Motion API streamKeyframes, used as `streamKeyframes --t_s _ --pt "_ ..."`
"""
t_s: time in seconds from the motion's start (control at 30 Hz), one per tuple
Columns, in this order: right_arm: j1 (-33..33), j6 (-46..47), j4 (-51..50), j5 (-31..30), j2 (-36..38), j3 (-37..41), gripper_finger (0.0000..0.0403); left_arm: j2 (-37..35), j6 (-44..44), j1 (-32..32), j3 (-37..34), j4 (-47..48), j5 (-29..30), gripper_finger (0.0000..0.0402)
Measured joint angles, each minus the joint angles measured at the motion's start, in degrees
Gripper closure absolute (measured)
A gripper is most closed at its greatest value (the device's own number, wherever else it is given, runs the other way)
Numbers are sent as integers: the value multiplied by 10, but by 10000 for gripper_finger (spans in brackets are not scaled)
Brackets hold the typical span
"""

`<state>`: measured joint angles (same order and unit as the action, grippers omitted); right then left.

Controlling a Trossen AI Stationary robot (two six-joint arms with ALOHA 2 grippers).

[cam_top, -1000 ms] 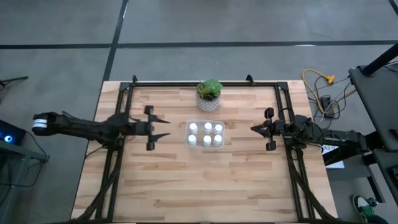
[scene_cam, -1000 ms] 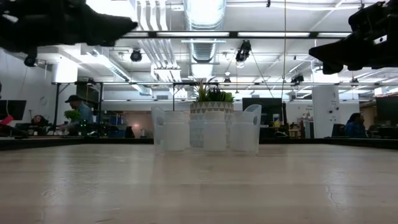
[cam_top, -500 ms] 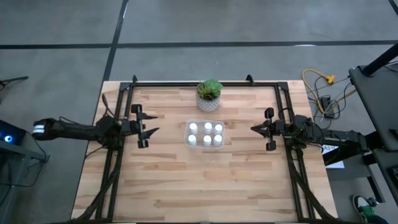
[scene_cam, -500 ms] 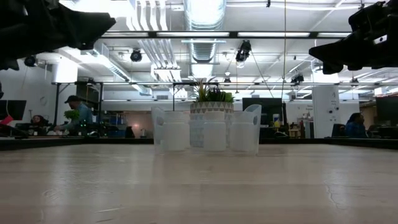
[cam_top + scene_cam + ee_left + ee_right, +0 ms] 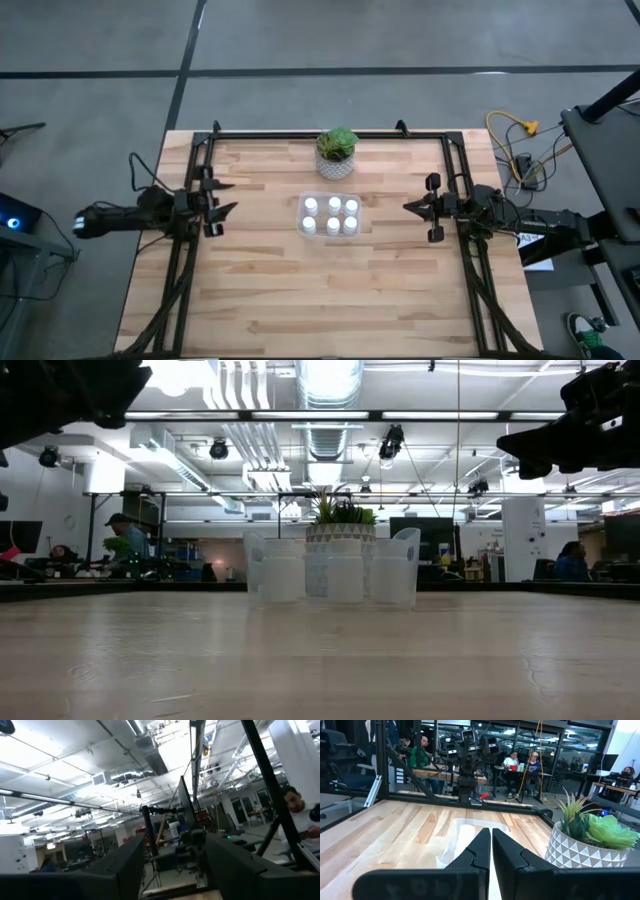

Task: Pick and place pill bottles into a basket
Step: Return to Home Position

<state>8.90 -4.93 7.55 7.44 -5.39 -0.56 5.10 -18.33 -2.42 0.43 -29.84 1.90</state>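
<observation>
Six pill bottles (image 5: 334,205), white cylinders with round caps, stand in two rows inside the clear, round-cornered basket (image 5: 301,214), just beside the plant pot (image 5: 337,166). In the low view you see only three, dimmed by the plastic wall. Left gripper (image 5: 225,197): at the wooden table (image 5: 300,290)'s left edge, fingers spread, empty. Right gripper (image 5: 408,208): at the right side, fingers pressed together, empty; in its wrist view they mask part of the basket.

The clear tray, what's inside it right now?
Six white pill bottles stand in the clear tray, two rows of three. From table height, the front three hide the back row.
</observation>
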Motion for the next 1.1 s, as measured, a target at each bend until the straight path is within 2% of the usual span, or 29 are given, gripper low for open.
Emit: streamKeyframes --t_s 0.1,0.27,0.53,0.87,1.1 --pt "0 0 0 0 0 0 394 -42 1 0 0 43 -9 210" --pt "0 0 0 0 0 0 394 -31 16 0 0 55 -54 210" --pt "0 0 0 0 0 0 394 -35 30 0 0 131 -54 210" --pt "0 0 0 0 0 0 394 -35 28 0 0 236 7 211" --pt "0 0 0 0 0 0 394 -34 48 0 6 296 15 256"
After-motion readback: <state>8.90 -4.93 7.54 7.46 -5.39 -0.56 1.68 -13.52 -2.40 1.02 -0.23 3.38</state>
